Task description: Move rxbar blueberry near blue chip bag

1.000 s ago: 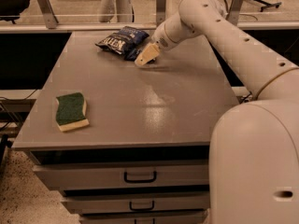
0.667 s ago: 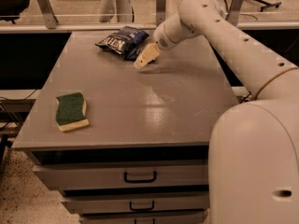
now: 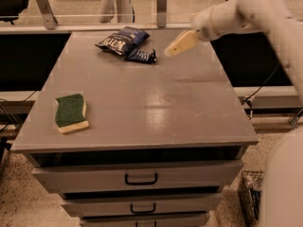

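Your gripper (image 3: 174, 48) hangs over the table (image 3: 189, 108) with nothing in its grasp; how far it is open cannot be told. Just to its left lies the rxbar blueberry (image 3: 140, 56), right against the blue chip bag (image 3: 120, 39).

The grey table (image 3: 189, 108) bears three loose things: one blue chip bag (image 3: 122, 39) at the far side, one rxbar blueberry (image 3: 140, 56) just beside it on its near right, and one green-and-yellow sponge (image 3: 71, 112) at the near left. One gripper (image 3: 167, 52) hangs over the far right of the top, right of the bar. Three drawers (image 3: 142, 174) sit stacked below.
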### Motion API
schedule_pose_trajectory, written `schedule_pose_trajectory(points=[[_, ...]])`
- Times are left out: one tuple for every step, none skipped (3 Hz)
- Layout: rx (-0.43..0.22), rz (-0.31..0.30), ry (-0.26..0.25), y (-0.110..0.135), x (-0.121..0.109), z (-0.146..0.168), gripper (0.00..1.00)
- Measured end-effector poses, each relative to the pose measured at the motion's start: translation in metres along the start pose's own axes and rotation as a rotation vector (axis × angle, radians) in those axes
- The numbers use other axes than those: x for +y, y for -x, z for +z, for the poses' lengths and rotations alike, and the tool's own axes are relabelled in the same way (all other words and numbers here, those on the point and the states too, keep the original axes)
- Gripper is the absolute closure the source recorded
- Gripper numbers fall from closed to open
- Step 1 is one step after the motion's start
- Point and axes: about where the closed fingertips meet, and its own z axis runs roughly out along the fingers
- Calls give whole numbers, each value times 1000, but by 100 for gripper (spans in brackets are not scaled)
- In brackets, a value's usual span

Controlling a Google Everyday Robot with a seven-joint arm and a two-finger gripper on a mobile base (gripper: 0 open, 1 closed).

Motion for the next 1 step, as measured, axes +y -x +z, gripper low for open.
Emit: schedule_pose_trajectory(points=[[-9,11,-19,-9,-8,-19,0]])
